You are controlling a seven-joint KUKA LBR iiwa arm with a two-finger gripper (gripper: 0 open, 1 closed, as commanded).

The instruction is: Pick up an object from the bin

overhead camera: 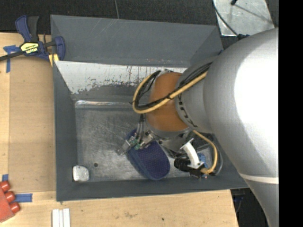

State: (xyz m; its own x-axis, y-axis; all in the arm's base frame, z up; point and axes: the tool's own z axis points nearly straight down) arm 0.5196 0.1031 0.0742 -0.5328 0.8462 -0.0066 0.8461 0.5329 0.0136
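Well to the left of the dark blue mesh pouch (150, 163), a small pale lump (80, 173) sat in the corner of the grey bin (64, 141). The end effector (134, 143) hung at the pouch's upper-left edge (touching or just above, unclear); whether it was apart or together could not be told. Above and right of the pouch rose the orange-covered wrist (163, 108).
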